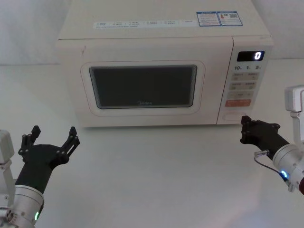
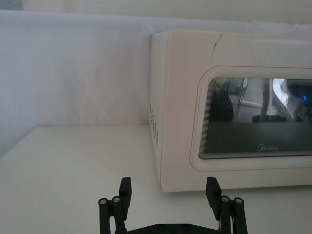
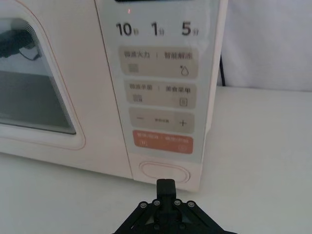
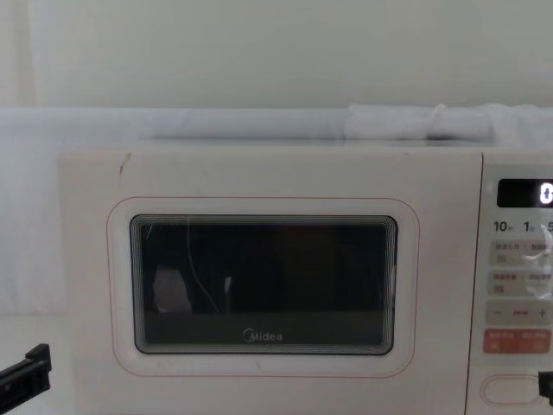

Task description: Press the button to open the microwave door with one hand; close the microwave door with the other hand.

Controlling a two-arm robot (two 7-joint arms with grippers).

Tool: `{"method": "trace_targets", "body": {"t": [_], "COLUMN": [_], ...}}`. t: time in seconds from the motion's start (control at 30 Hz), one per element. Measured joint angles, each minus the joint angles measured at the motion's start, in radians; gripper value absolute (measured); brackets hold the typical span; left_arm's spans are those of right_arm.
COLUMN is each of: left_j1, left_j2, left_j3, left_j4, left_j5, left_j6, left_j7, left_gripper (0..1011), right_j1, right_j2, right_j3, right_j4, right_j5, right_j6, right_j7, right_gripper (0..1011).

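Cream Midea microwave (image 1: 164, 66) on white table, door shut.
Microwave door (image 1: 142, 85) w/ dark rounded window sits flush w/ the body, thin pink outline round the window. Button (image 3: 165, 172), wide cream pill, at bottom of keypad strip, under orange-red key.

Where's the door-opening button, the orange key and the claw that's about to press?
Button (image 3: 164, 172): right wrist view, middle of the cream pill.
Orange key (image 3: 162, 141): right wrist view, centre of the key.
Right claw (image 3: 165, 186): right wrist view, its closed tip just short of the button.
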Motion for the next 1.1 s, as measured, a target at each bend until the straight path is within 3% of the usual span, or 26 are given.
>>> {"method": "trace_targets", "body": {"t": [0.6, 1.1], "left_j1": [0.000, 0.000], "left_j2": [0.000, 0.000], "left_j3": [0.000, 0.000], "left_j4": [0.000, 0.000], "left_j5": [0.000, 0.000], "left_j6": [0.000, 0.000], "left_j7": [0.000, 0.000], "left_gripper": [1001, 1001], "right_j1": [0.051, 0.053], "right_j2": [-0.020, -0.026], "right_j3": [-0.017, -0.021], "right_j4": [0.103, 0.121], "right_j5": [0.025, 0.040], "right_j6": [-0.051, -0.075], "right_j7": [0.007, 0.002], "right_gripper": [0, 0]}}
